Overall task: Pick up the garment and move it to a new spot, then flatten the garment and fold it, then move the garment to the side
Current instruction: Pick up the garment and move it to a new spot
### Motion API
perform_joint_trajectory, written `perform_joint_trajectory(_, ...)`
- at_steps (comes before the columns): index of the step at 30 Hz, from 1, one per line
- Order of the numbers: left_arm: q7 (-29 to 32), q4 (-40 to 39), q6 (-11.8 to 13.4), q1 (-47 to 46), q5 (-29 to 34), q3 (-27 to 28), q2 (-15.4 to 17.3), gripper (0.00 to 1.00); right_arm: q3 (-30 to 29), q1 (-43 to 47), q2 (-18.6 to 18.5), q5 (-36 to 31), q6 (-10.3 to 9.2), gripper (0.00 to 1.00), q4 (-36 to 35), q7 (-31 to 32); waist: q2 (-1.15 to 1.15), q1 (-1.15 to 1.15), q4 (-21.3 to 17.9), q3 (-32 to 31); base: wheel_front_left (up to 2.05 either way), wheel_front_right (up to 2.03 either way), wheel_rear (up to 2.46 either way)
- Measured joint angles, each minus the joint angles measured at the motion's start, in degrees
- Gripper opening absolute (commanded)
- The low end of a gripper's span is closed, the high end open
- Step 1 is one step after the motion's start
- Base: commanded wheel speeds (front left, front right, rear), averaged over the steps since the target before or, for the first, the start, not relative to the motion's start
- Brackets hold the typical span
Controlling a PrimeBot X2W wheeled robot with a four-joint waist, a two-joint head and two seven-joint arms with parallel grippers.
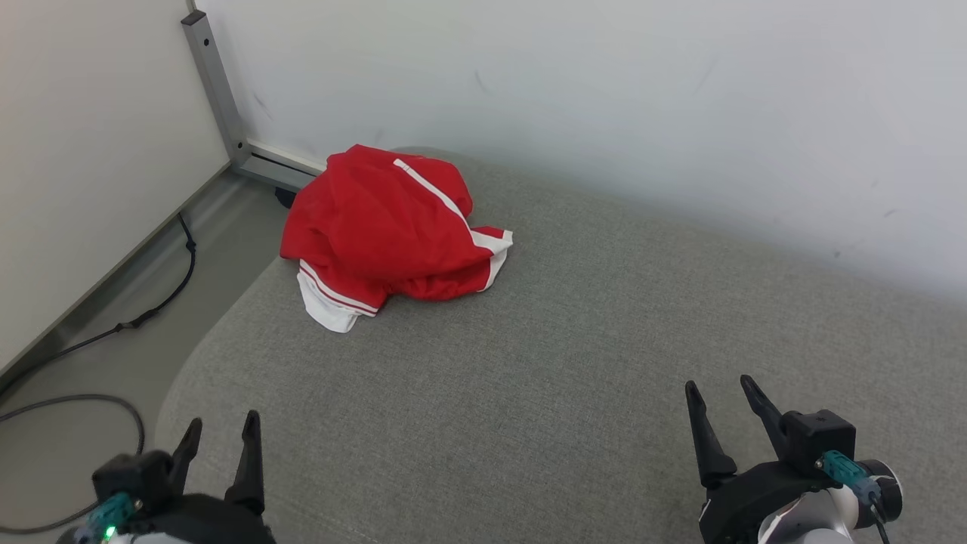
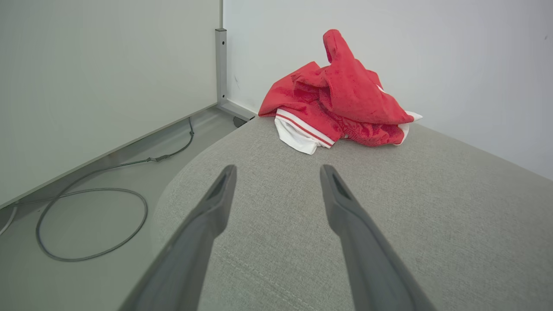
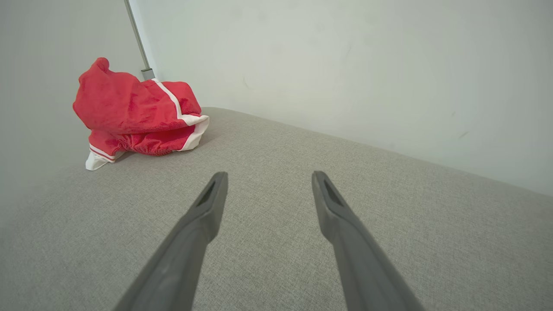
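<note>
A crumpled red garment (image 1: pixel 385 227) with white stripes and white trim lies bunched at the far left corner of a grey fabric surface (image 1: pixel 574 363), next to the wall. It rises in a peak in the left wrist view (image 2: pixel 341 99) and sits at the upper left in the right wrist view (image 3: pixel 138 112). My left gripper (image 1: pixel 223 427) is open at the near left edge of the surface, well short of the garment. My right gripper (image 1: pixel 721 389) is open at the near right, far from it. Both hold nothing, as the wrist views show: left (image 2: pixel 277 172), right (image 3: pixel 268 179).
A white wall (image 1: pixel 604 98) runs behind the surface. A grey metal post (image 1: pixel 215 91) stands in the far left corner beside a pale panel. Dark cables (image 1: pixel 98 340) lie on the floor to the left, below the surface's rounded left edge.
</note>
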Motion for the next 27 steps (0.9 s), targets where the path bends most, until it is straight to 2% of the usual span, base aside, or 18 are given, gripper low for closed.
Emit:
perform_joint_trajectory(4, 2.41, 2.24, -2.1, -5.37, -0.51, -1.53, -0.6, 1.0, -0.02, 0.14, -0.63, -0.16, 0.0, 1.0, -0.78, 0.51, 0.0, 0.01, 0.6, 1.15, 0.0, 0.0, 0.0)
perform_joint_trajectory(5, 4.32, 3.79, -3.54, -7.84, -1.3, -2.36, -1.01, 1.0, -0.02, 0.46, -0.82, -0.54, 0.0, 1.0, -2.16, 0.57, 0.0, 0.0, 0.79, 1.86, 0.0, 0.0, 0.0)
perform_joint_trajectory(10, 10.44, 8.82, -6.0, -15.12, -2.64, -3.42, -1.62, 1.0, -0.08, 2.01, -1.26, -1.2, 0.0, 1.0, -4.9, 1.57, 0.0, 0.01, 0.9, 4.11, 0.0, 0.0, 0.0)
perform_joint_trajectory(16, 15.57, 12.45, -5.94, -22.48, -4.72, -0.23, 0.3, 1.0, 1.86, 2.08, -2.2, -4.16, 0.0, 1.0, -10.15, 3.56, 0.0, 0.01, -0.93, 7.31, 0.0, 0.0, 0.0)
perform_joint_trajectory(27, 21.45, 18.13, -4.46, -34.42, -6.56, 4.22, 2.19, 1.0, 0.7, 2.81, -5.36, -8.21, 0.0, 1.0, -21.21, 7.11, 0.01, 0.01, -8.05, 14.36, 0.0, 0.0, 0.0)
